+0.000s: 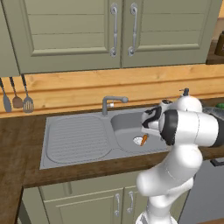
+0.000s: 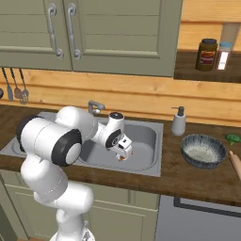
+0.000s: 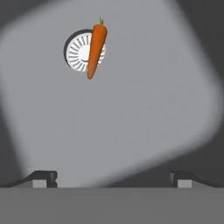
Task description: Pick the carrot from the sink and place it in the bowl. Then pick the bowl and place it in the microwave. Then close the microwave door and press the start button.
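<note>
The short orange carrot lies on the floor of the grey sink, partly across the round white drain. My gripper hangs open above the basin, a little way from the carrot, with nothing between its fingers. From the base, the carrot shows just under the hand in the sink. The dark speckled bowl stands empty on the wooden counter to the right of the sink. The microwave and its door are out of view.
A grey faucet rises behind the basin. A soap dispenser stands between sink and bowl. Broccoli and a rolling pin lie right of the bowl. Utensils hang on the left wall, with cabinets overhead.
</note>
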Available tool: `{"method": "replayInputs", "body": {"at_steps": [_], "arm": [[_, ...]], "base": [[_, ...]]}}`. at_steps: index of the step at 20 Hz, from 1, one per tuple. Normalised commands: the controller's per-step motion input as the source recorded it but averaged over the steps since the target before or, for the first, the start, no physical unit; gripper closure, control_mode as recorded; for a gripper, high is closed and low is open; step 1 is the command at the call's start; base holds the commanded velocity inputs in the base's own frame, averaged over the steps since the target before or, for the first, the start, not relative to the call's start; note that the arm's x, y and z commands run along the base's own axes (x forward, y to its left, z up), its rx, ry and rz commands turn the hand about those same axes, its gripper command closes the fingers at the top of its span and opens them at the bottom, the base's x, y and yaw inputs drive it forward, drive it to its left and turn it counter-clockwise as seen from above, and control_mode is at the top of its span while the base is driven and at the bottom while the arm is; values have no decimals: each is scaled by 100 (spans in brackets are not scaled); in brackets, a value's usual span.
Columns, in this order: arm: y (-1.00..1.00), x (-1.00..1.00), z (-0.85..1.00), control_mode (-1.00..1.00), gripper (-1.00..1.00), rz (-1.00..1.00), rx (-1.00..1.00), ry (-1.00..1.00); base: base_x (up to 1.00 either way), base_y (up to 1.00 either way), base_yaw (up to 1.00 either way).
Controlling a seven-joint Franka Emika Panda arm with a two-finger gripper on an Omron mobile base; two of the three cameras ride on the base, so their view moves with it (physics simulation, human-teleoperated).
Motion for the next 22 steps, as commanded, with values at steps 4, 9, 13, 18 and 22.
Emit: {"method": "replayInputs", "body": {"at_steps": [4,9,13,18,22], "arm": [[-6,41,-26,-100,-100,0,0,0],[-2,44,-31,-100,-100,0,0,0],[0,49,-33,-100,-100,0,1,0],[-8,27,-40,-100,-100,0,2,0],[-3,37,-41,-100,-100,0,2,0]], "base": [[0,0,0],[0,0,0],[0,0,0],[0,0,0],[0,0,0]]}}
